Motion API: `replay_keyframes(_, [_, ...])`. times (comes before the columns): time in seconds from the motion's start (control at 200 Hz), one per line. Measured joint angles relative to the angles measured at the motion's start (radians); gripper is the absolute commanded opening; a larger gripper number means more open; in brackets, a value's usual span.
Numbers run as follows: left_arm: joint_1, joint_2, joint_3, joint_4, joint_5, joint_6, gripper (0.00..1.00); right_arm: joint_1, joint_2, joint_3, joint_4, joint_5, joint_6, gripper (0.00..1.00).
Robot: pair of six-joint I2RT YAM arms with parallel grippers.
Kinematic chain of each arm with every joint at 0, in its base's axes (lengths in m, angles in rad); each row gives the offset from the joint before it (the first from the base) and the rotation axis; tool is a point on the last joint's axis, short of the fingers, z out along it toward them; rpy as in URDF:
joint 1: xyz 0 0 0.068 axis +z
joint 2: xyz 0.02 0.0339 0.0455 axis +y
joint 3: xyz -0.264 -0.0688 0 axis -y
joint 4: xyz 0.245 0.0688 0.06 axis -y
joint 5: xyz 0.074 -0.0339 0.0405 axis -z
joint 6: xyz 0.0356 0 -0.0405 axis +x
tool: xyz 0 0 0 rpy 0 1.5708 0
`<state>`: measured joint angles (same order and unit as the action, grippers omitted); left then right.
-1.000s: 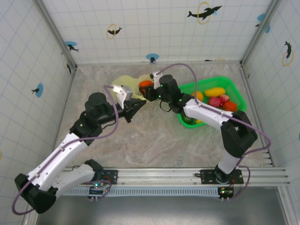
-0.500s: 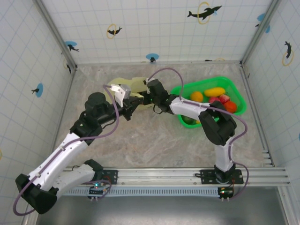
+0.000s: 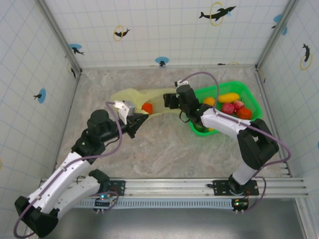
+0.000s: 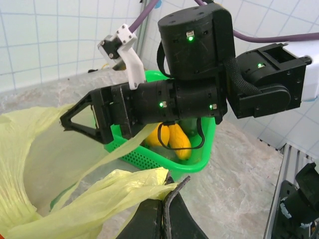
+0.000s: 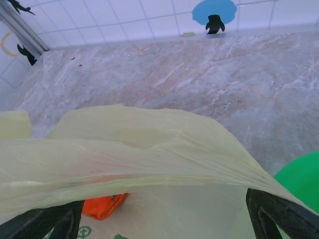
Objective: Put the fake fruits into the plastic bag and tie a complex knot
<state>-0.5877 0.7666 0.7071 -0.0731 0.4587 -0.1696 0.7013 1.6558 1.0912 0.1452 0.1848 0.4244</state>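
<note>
The plastic bag (image 3: 130,96) lies as yellow-green film on the floor left of centre. My left gripper (image 3: 135,121) is shut on a bunched edge of the plastic bag (image 4: 119,191) and holds it up; the jaws (image 4: 167,199) meet on the film. One orange fake fruit (image 3: 146,107) lies inside the bag, also visible under the film (image 5: 102,205). My right gripper (image 3: 168,99) stands open at the bag's right side, its fingers (image 5: 279,214) wide apart with bag film (image 5: 149,154) stretched above them. In the left wrist view the right gripper (image 4: 82,119) hangs open above the bag.
A bright green basket (image 3: 249,94) at the right holds more fruits: yellow (image 3: 228,97), orange (image 3: 209,101), pink (image 3: 228,108), red (image 3: 244,113) and dark green (image 3: 199,128). Basket rim (image 4: 199,162) sits just right of the bag. Tiled walls enclose the marble floor.
The right gripper opened inside the bag mouth and drew back to the right; the orange fruit now lies in the bag. The left gripper shifted slightly toward me, still holding the film.
</note>
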Motion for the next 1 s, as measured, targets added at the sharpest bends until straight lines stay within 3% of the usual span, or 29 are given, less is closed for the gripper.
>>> replay_keyframes(0.15, [0.0, 0.024, -0.025, 0.018, -0.019, -0.043, 0.0, 0.029, 0.0, 0.0, -0.012, -0.136, -0.05, 0.84])
replay_keyframes(0.375, [0.0, 0.06, -0.026, 0.063, -0.054, -0.106, 0.0, 0.018, -0.104, -0.066, 0.045, -0.388, 0.013, 0.69])
replay_keyframes(0.56, [0.0, 0.063, -0.026, 0.109, -0.091, -0.15, 0.0, -0.043, -0.195, -0.08, 0.16, -0.55, 0.146, 0.54])
replay_keyframes(0.721, [0.0, 0.105, -0.024, 0.146, -0.12, -0.188, 0.0, -0.12, -0.203, -0.097, 0.323, -0.741, 0.323, 0.53])
replay_keyframes(0.766, [0.0, 0.118, -0.024, 0.154, -0.127, -0.199, 0.0, -0.145, -0.209, -0.119, 0.367, -0.776, 0.371, 0.56])
replay_keyframes(0.901, [0.0, 0.141, -0.011, 0.158, -0.135, -0.212, 0.0, -0.251, -0.26, -0.157, 0.298, -0.762, 0.413, 0.61])
replay_keyframes(1.001, [0.0, 0.167, 0.028, 0.158, -0.135, -0.212, 0.0, -0.334, -0.291, -0.121, 0.068, -0.6, 0.317, 0.69])
